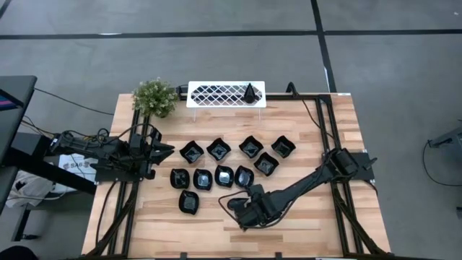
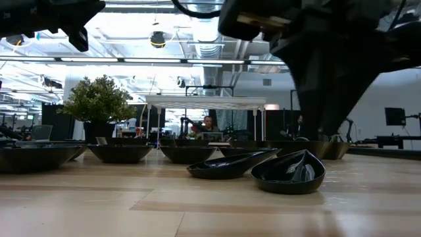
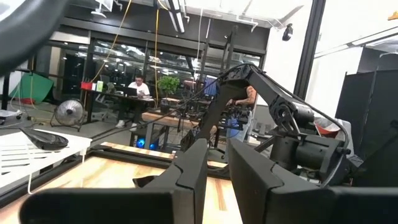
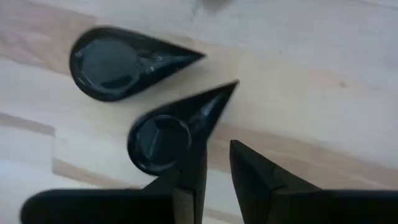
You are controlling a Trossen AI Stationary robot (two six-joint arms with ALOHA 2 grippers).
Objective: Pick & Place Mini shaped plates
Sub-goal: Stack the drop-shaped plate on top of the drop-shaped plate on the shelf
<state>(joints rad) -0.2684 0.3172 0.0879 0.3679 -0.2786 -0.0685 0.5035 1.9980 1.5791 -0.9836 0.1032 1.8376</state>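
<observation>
Just beside R hand: teardrop plate.

Plates: glossy black, smooth, mirror-like highlights, look like glazed ceramic or hard plastic, can't tell which. Surface: pale wood planks, visible grain, smooth satin finish, faint reflections in the low view. Rack: white, matt, lattice pattern, looks like plastic. Plant: green, bushy, matt foliage. Right tool fingers: matt black, look plastic. Floor: grey, dull.
</observation>
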